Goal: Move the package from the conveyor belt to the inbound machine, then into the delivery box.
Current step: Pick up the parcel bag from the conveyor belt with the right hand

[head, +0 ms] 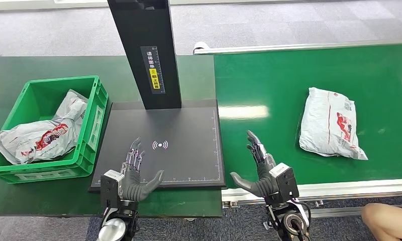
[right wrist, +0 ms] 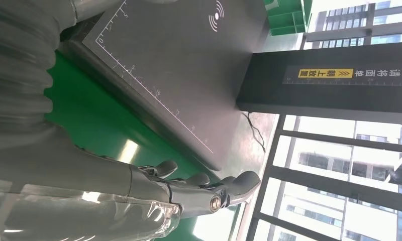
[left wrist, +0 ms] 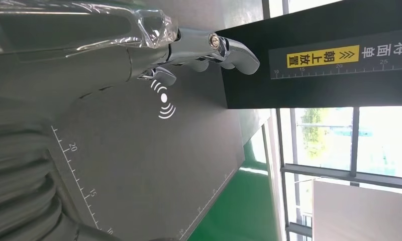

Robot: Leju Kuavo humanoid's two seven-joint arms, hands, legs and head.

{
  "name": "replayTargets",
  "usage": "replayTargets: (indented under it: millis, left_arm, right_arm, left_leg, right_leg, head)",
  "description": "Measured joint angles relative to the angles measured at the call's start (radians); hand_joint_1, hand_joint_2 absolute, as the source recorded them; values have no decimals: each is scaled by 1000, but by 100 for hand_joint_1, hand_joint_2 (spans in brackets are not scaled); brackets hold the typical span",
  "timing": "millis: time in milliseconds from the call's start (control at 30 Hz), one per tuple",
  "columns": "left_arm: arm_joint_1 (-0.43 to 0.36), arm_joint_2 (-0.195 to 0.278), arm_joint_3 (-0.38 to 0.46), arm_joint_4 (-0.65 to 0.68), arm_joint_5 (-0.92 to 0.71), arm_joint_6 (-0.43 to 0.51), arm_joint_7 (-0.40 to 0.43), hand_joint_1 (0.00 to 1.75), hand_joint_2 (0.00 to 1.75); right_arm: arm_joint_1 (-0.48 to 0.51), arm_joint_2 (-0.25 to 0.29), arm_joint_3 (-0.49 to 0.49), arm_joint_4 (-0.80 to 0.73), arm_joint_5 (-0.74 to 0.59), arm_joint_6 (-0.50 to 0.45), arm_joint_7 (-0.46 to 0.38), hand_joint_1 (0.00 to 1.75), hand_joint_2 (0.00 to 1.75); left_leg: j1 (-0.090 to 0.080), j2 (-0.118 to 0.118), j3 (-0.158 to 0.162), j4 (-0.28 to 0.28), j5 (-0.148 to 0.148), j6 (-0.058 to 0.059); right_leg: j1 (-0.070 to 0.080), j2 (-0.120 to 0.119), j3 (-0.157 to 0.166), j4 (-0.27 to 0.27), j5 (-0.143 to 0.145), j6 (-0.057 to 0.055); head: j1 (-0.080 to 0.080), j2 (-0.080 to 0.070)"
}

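Nothing is done yet, I judge: the package point(head: 329, 123) lies on the belt point(head: 269, 80), well apart from my empty, spread right hand point(head: 259, 168), with my left hand point(head: 134, 173) open over the scanner point(head: 189, 160), box point(head: 91, 125) already holding bags.

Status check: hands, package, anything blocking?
Left hand open over the inbound machine. Right hand open over the conveyor belt edge. Package on belt, apart from right hand, untouched. Path clear; delivery box already holds two bags.
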Motion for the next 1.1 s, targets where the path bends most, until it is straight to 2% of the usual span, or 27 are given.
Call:
replayTargets:
  millis: [900, 1100]
  left_arm:
    - [-6, -1, -4, 0, -2, -11, 1, 0, 175]
    - [-7, -1, -5, 0, -11, -6, 0, 0, 175]
  right_arm:
    - [17, -18, -14, 0, 3, -4, -6, 0, 175]
    - [13, -21, -14, 0, 65, -54, -3, 0, 175]
  left_leg:
    - [0, 0, 0, 0, 0, 0]
    - [0, 0, 0, 0, 0, 0]
  right_leg:
    - [0, 0, 0, 0, 0, 0]
    - [0, 0, 0, 0, 0, 0]
  head:
    - [0, 0]
    - [0, 0]
